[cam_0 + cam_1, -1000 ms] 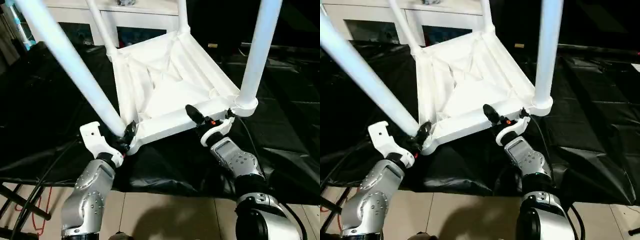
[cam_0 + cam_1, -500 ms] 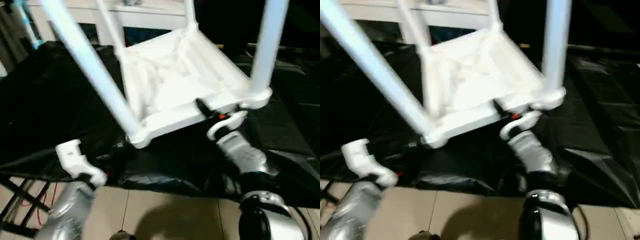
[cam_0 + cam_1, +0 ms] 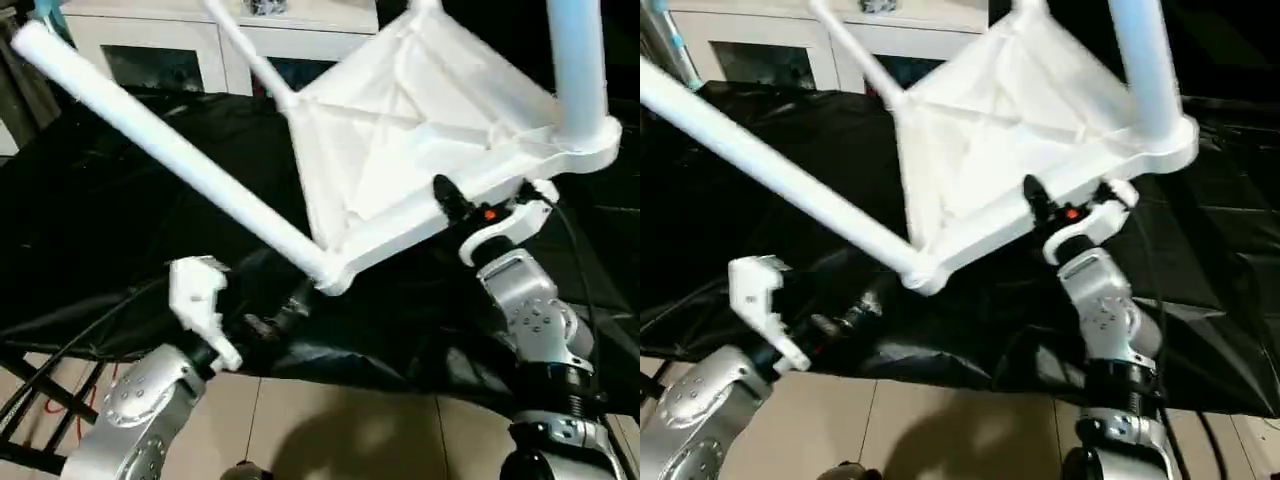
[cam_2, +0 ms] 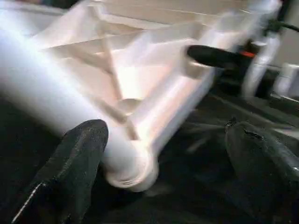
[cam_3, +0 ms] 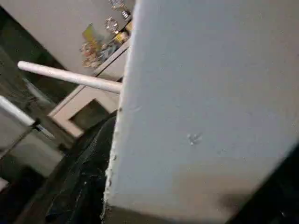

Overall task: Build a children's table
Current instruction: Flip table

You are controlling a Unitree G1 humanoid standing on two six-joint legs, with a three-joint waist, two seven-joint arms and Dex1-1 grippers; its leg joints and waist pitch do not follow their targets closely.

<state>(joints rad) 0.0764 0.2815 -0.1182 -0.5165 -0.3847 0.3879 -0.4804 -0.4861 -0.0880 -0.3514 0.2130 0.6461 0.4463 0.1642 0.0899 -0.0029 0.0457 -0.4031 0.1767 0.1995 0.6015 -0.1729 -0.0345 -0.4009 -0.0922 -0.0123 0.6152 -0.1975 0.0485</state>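
Left pincer (image 4: 159, 154) released corner leg (image 3: 170, 150), now wide open below it; right pincer (image 3: 470, 210) clamps tilted white ribbed plastic tabletop (image 3: 420, 110) rim.

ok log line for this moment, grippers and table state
left gripper: open, off table | right gripper: shut on white plastic ribbed tabletop near edge | tabletop: tilted, underside up | white tube legs: socketed

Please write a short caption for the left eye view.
Right gripper holds tilted white plastic ribbed tabletop with tube legs; left gripper open.
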